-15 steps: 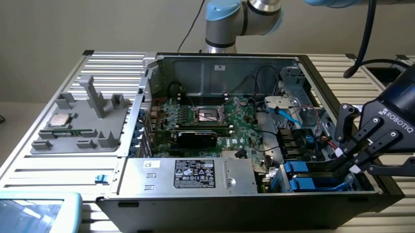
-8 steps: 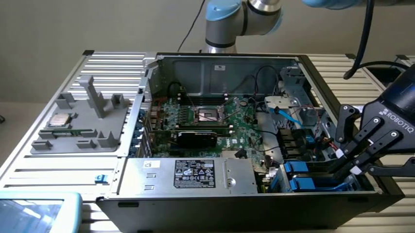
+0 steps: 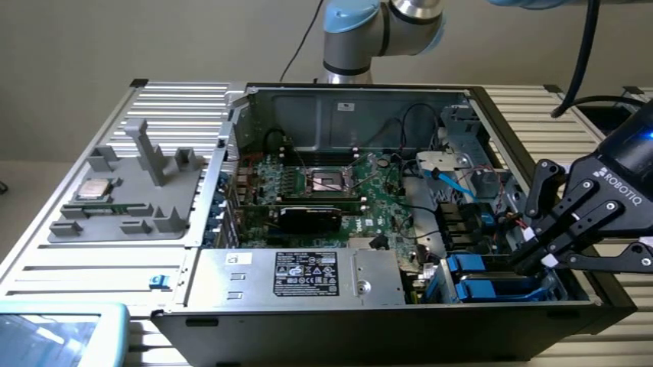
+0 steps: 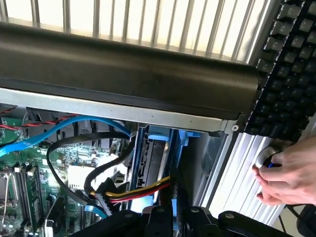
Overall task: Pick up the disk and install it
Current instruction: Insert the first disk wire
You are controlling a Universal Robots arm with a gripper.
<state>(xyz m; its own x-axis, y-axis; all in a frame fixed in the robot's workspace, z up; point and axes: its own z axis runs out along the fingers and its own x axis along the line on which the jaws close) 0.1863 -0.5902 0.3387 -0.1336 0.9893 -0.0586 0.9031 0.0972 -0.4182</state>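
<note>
The claw (image 3: 533, 266) reaches down into the near corner of the open case (image 3: 337, 115) on the exterior view's right. Its black fingers are drawn together, closed. I cannot tell whether they pinch anything or only press down.

The disk (image 3: 495, 289) sits in the drive bay right under the fingertips, its blue rails showing beside a second blue-tabbed piece just farther in. In the wrist view the disk (image 4: 154, 158) is seen edge-on – a grey slab between blue rails – with the claw (image 4: 170, 210) just above it. A bundle of yellow and red wires (image 4: 143, 190) and a black cable run beside the disk, and a blue cable (image 4: 59, 131) loops across toward the board.

In the exterior view the board (image 3: 337, 191) fills the middle of the case. A silver box (image 3: 306, 275) with a black label lies along the near wall. On the exterior view's left, outside the case, a grey tray (image 3: 122, 222) holds a small square chip (image 3: 95, 189).

In the wrist view a keyboard (image 4: 286, 74) lies beyond the case wall – and a hand (image 4: 289, 173) rests on a round knob beside it, on the slatted table (image 4: 237, 163).
</note>
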